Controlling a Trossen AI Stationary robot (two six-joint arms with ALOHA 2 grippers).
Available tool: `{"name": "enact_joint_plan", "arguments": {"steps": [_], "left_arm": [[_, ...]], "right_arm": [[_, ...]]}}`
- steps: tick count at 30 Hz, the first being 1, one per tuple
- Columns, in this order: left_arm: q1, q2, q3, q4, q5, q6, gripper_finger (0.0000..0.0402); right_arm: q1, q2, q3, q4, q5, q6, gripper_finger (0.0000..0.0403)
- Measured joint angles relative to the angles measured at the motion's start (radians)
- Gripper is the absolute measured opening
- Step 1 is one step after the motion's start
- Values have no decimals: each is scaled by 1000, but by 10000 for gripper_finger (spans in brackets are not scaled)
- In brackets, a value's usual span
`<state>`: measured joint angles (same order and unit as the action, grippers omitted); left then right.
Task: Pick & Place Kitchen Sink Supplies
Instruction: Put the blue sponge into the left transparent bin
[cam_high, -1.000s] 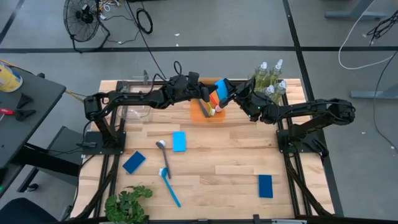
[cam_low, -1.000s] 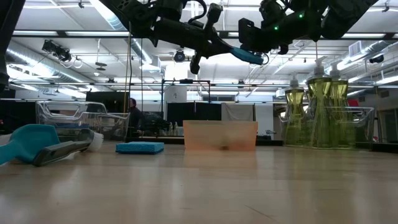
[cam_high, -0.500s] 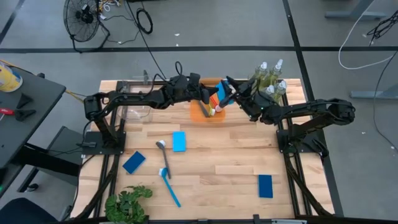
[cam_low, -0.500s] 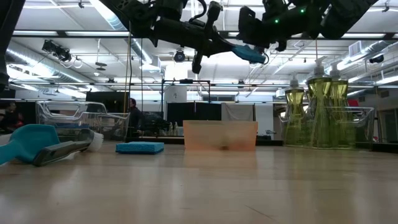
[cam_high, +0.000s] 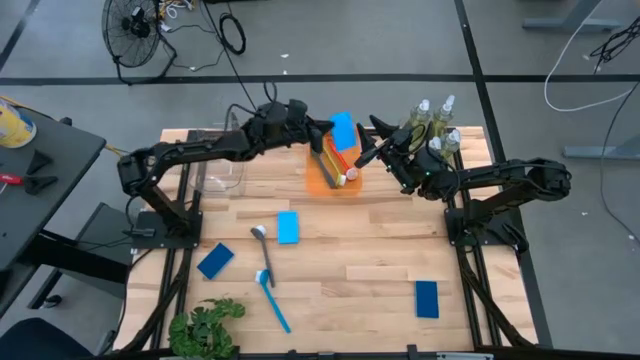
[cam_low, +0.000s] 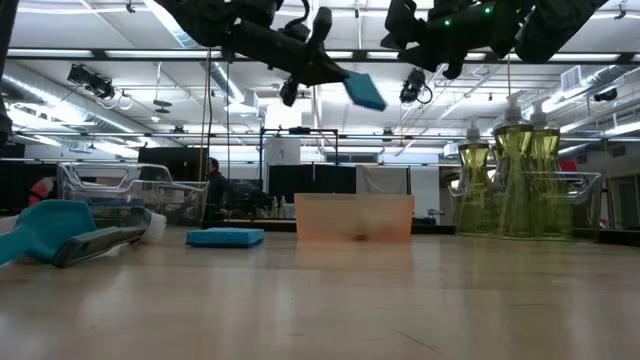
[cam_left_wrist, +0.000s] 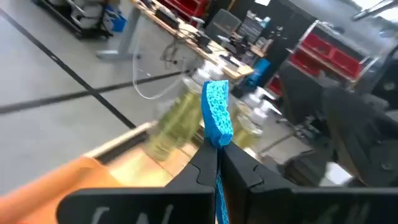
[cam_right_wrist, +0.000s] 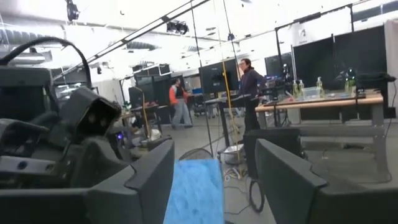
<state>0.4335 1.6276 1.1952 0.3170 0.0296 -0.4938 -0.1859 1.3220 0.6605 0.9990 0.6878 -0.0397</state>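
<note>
My left gripper (cam_high: 330, 137) is shut on a light-blue sponge (cam_high: 342, 130), held in the air above the orange tray (cam_high: 318, 184). My right gripper (cam_high: 370, 143) stands open just right of the sponge, clear of it; the sponge (cam_right_wrist: 198, 186) shows beyond the gap between its fingers. Brushes (cam_high: 342, 168) lie slanted in the tray. Pump bottles of yellow-green liquid (cam_high: 430, 125) stand at the far right. On the table lie another light-blue sponge (cam_high: 288, 227), two dark-blue sponges (cam_high: 215, 261) (cam_high: 427, 298) and two brushes (cam_high: 263, 250) (cam_high: 273, 303). My left gripper pinches the sponge by its near end (cam_left_wrist: 217, 144) between its two fingers, which meet its two flat faces. The fingers come from the table's left. The sponge stands edge-on beyond the fingertips, lifted clear over the tray.
A clear bin (cam_high: 220, 165) stands at the far left of the table. A green leafy plant (cam_high: 205, 325) sits at the near left corner. Bare wood lies in the middle and near right. People (cam_right_wrist: 180, 102) stand in the room beyond.
My right gripper has opened and let go of the light-blue sponge, which both grippers held a second ago. My left gripper has carried the sponge a little toward the table's left and far edge, still in the air above the tray.
</note>
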Motion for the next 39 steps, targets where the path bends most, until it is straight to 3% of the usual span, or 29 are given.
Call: {"name": "enact_joint_plan", "arguments": {"steps": [4,16,24,39], "left_arm": [[44,-73,0,-145,-1,113,6],[214,-275,1,-533,-48,193,6],[299,-335,1,-821,-147,269,6],[367,-348,1,-1244,-401,272,14]], "right_arm": [[0,0,0,-15,0,26,226],[0,0,0,-44,0,36,226],[0,0,0,-56,3,35,226],[0,0,0,-129,4,88,226]]}}
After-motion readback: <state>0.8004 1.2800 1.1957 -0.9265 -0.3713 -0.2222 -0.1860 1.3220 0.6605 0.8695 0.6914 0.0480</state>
